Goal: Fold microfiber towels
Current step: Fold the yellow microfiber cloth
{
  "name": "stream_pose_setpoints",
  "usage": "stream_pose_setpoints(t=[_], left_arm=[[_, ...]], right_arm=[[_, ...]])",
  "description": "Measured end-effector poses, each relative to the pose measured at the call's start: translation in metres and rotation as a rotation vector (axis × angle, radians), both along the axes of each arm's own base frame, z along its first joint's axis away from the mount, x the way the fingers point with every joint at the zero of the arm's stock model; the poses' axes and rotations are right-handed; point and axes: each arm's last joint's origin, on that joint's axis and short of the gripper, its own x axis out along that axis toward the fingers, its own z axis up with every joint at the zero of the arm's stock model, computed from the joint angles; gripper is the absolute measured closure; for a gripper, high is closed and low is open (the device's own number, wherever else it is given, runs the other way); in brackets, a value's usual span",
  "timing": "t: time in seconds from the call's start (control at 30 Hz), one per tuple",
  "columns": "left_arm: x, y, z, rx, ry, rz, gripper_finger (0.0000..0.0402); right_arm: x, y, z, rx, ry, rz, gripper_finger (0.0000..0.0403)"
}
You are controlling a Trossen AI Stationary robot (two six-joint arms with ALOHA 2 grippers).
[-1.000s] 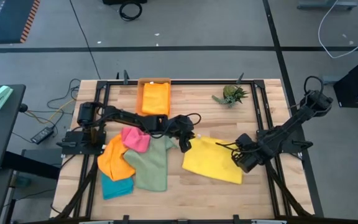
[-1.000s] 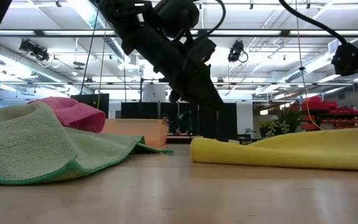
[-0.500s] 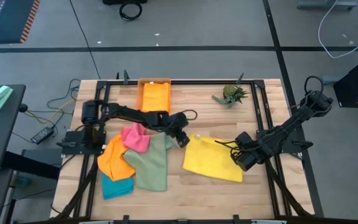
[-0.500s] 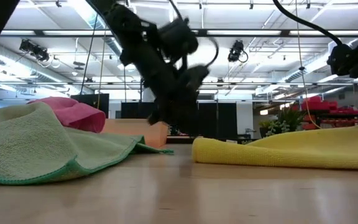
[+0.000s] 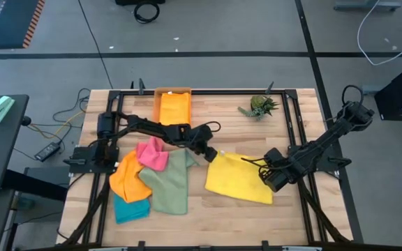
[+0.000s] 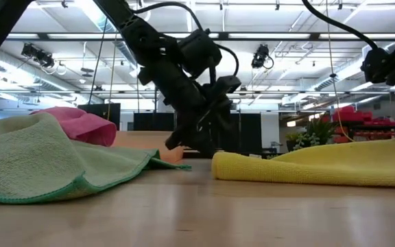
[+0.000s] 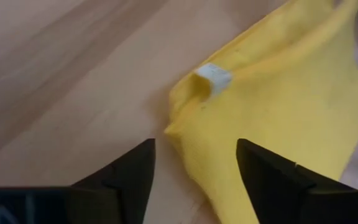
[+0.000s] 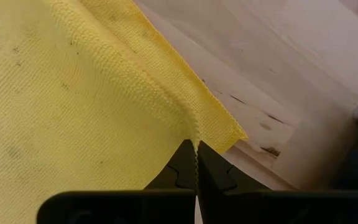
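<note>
High view: yellow towel (image 5: 238,178) lies flat on the desk (image 5: 257,209), long axis slanting from the left tool (image 5: 210,154) to the right tool (image 5: 269,178). Left wrist view: fingers (image 7: 126,174) spread, straddling its tagged corner. Right wrist view: fingers (image 8: 182,163) clenched on its edge.

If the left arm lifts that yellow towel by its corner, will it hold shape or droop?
Likely droop: the yellow towel already lies wrinkled, its corner curled by the tag. It looks light; the right gripper pinches only a thin edge. It may drag on the table rather than slide.
</note>
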Motion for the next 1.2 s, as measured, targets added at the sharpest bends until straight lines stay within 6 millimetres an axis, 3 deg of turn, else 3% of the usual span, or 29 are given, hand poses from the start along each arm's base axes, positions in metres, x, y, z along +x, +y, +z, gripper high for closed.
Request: stream_pose_setpoints(t=[0.23, 0.57, 0.77, 0.93, 1.1, 1.2], left_arm=[[0.000, -0.007, -0.001, 0.050, 0.012, -0.009, 0.0152], [0.005, -0.019, -0.013, 0.066, 0.010, -0.020, 0.0199], [0.004, -0.016, -0.013, 0.068, 0.014, 0.013, 0.0226], [0.004, -0.014, -0.014, 0.067, 0.023, 0.021, 0.0283], [0.004, -0.014, -0.013, 0.067, 0.019, 0.021, 0.0378], [0.005, -0.014, -0.012, 0.068, -0.004, 0.021, 0.0390]], right_arm=[[0.000, 0.000, 0.000, -0.001, 0.002, 0.006, 0.0400], [0.000, 0.000, 0.000, -0.005, 0.007, 0.007, 0.0400], [-0.001, -0.001, 0.000, -0.007, 0.010, 0.007, 0.0400], [-0.001, -0.001, 0.000, -0.007, 0.011, 0.007, 0.0400], [-0.001, -0.001, 0.000, -0.010, 0.016, 0.017, 0.0400], [-0.001, -0.001, 0.000, -0.013, 0.020, 0.016, 0.0400]])
